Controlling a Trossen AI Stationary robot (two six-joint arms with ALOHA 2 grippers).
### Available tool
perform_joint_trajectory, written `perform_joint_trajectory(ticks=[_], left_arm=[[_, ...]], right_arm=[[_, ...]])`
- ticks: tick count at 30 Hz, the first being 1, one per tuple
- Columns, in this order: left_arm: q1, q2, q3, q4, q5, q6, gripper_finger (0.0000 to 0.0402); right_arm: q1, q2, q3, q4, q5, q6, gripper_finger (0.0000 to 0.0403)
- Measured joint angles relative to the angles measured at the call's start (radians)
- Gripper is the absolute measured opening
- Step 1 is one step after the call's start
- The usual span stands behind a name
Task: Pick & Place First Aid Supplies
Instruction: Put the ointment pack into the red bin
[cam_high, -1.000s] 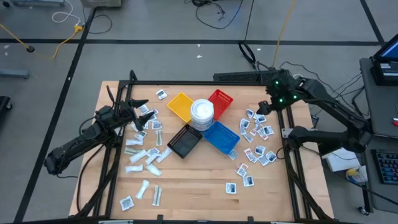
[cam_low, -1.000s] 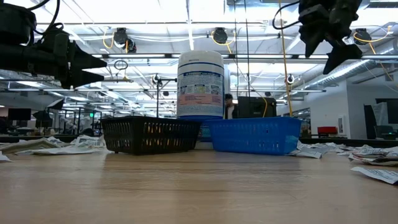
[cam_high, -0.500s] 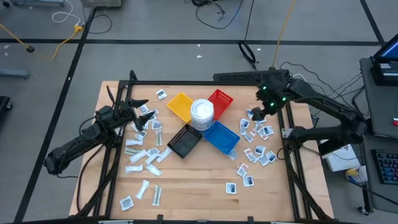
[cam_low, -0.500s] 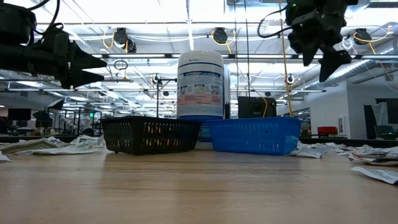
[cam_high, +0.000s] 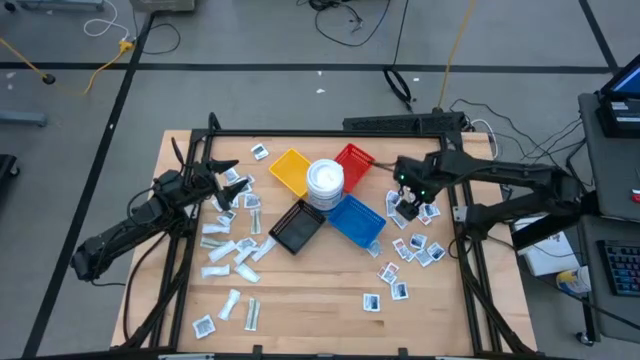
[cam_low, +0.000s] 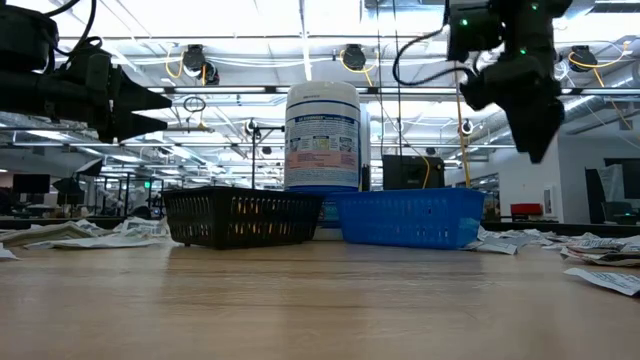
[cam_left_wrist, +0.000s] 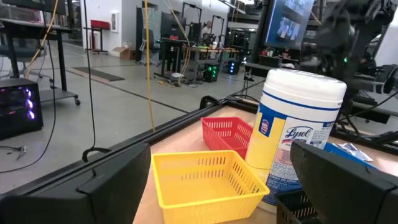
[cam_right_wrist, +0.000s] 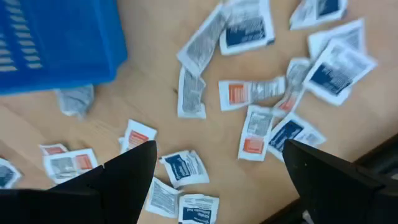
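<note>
Overhead, the right pincer (cam_high: 405, 197) hangs with fingers apart above white packets (cam_high: 415, 232) scattered right of the blue tray (cam_high: 357, 222), while the left pincer (cam_high: 222, 176), also apart, waits over left-side packets.

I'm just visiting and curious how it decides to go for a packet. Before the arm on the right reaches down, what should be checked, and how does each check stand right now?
1. Right gripper open: ok, fingers spread wide in its wrist view.
2. Right gripper empty: ok, nothing between the fingers.
3. Gripper over the packets: ok, they lie scattered directly below it, right of the blue tray.
4. One packet free to pick: ok, several overlap but some lie apart.
5. Blue tray ready to receive: ok, open-topped beside the Lysol tub.
6. Left gripper out of the way: ok, open over the left-side packets, far off.
</note>
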Motion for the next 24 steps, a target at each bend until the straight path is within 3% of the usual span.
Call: perform_joint_trajectory(ticks=[11,24], left_arm=[[0.000,0.000,0.000,0.000,0.000,0.000,0.0392],[0.000,0.000,0.000,0.000,0.000,0.000,0.0392]], right_arm=[[0.125,0.002,-0.201,0.235,0.001,0.130,0.0345],[0.162,0.098,-0.287,0.405,-0.001,0.101,0.0345]])
